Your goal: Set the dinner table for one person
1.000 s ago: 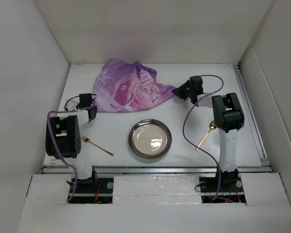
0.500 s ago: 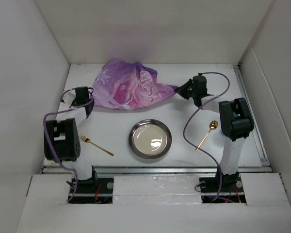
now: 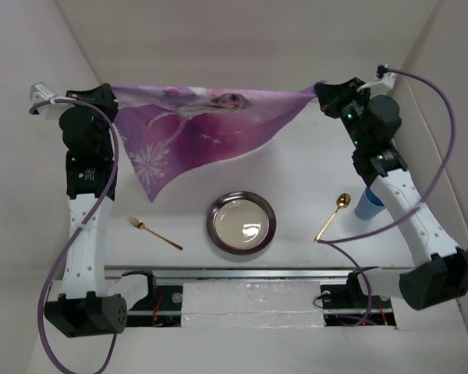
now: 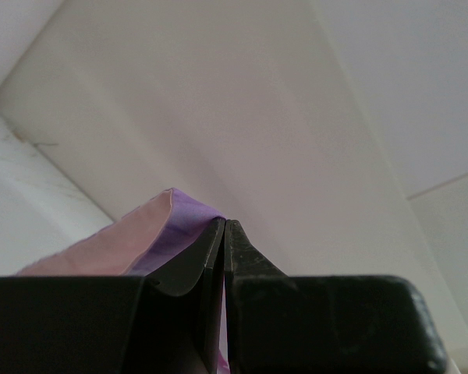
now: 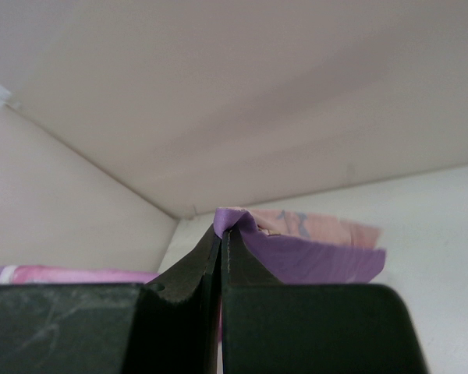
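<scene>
I see the left gripper [image 3: 111, 90] clenched on one top corner of the purple placemat [image 3: 195, 128]. The placemat hangs stretched between both arms, above the far part of the dinner table [image 3: 296, 179]. On the table lie fork [image 3: 156, 234], plate [image 3: 241, 222], spoon [image 3: 331, 216] and blue cup [image 3: 368, 206]. The right gripper [image 3: 320, 88] is clenched on the opposite corner.

The left arm [image 3: 82, 241] and the right arm [image 3: 417, 214] are white tubes joined by chunky black housings. A loose purple cable [image 3: 115, 156] trails along each. A green light [image 3: 349, 115] glows near the right wrist. The left gripper [image 4: 224, 226] has matte black wedge fingers [image 4: 191, 269].
</scene>
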`<state>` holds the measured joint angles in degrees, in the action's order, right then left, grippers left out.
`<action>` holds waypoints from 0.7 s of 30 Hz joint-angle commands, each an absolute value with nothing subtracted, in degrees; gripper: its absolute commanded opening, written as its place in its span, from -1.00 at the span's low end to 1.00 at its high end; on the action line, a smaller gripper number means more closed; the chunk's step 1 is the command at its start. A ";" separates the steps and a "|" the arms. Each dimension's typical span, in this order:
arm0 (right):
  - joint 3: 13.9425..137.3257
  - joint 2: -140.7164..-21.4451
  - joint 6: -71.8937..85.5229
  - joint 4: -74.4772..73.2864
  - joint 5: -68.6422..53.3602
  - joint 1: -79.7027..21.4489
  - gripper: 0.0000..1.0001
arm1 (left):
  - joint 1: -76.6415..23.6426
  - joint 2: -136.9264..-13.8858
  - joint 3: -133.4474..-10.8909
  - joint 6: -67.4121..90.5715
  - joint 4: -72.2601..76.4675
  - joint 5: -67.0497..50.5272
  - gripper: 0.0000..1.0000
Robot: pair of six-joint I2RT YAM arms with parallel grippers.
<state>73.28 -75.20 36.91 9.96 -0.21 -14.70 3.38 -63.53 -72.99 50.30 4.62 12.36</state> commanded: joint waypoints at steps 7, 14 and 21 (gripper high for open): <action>81.12 -65.30 28.13 1.14 4.22 -12.83 -1.00 | 3.43 -62.57 -79.01 47.73 5.01 3.09 -1.00; 84.98 -72.76 28.39 2.19 -1.56 -8.18 -1.00 | 3.43 -76.80 -87.16 46.41 4.75 -4.30 -1.00; 97.78 -88.84 29.18 2.20 -5.00 -5.45 -1.00 | 2.37 -96.29 -102.11 45.62 2.30 -4.65 -1.00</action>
<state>90.26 -84.95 29.74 0.73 -3.03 -6.79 2.31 -93.03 -95.11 46.96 1.06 -3.57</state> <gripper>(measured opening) 0.017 0.003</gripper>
